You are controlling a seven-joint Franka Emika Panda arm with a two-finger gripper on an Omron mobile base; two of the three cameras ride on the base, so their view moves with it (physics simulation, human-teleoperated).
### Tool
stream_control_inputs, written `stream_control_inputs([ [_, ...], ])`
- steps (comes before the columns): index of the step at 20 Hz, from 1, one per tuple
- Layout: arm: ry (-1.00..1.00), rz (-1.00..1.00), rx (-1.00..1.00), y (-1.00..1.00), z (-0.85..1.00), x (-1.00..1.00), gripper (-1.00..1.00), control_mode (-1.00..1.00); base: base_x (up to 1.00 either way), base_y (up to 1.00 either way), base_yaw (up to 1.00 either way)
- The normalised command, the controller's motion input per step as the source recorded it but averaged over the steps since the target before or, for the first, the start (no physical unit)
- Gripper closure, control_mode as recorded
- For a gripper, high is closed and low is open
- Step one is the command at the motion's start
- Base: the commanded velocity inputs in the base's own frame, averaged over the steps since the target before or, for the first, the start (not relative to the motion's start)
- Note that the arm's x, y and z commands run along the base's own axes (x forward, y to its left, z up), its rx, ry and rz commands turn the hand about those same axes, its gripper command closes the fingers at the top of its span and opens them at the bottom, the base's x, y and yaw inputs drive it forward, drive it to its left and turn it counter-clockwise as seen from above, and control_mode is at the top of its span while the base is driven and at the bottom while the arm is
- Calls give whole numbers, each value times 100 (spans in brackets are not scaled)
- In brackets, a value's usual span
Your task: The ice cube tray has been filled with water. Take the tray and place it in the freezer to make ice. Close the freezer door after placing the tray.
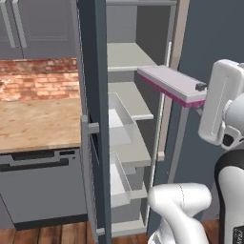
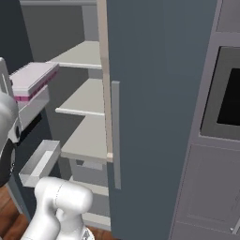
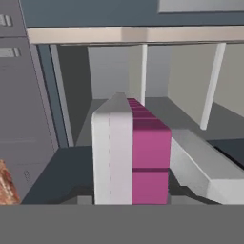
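Gripping one short end of the ice cube tray (image 1: 174, 84), the closed pincer (image 1: 200, 87) holds this stiff, water-filled slab level before the open freezer (image 1: 128, 119), where tilting probably spills.

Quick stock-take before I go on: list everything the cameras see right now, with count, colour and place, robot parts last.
ice cube tray: one, pale lavender top with magenta edge, held in front of the open freezer at upper-shelf height, far end pointing inward.
freezer: one, dark slate-grey outside, interior open.
freezer door: one, slate-grey, swung open, seen edge-on left of the interior.
shelves: several, white, stacked inside.
door bins: two, clear-white, on the open door's inside.
neighbouring door: one, slate-grey, shut, grey vertical handle.
wooden counter: one, light brown, left.
brick wall: red, behind the counter.
wall oven: one, dark, right.
gripper: one, dark fingers, shut on the tray's near end.
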Motion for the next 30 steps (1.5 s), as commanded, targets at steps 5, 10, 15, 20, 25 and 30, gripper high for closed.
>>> stream_control_inputs([
  [5,-2,0,0,0,15,0,100,-100,0,0,0],
  [10,1,-1,0,0,2,4,100,-100,0,0,0],
  [15,5,-5,0,0,0,20,100,-100,0,0,0],
  [20,3,-4,0,0,0,27,100,-100,0,0,0],
  [25,2,-3,0,0,0,26,100,-100,0,0,0],
  [30,0,-3,0,0,0,24,100,-100,0,0,0],
])
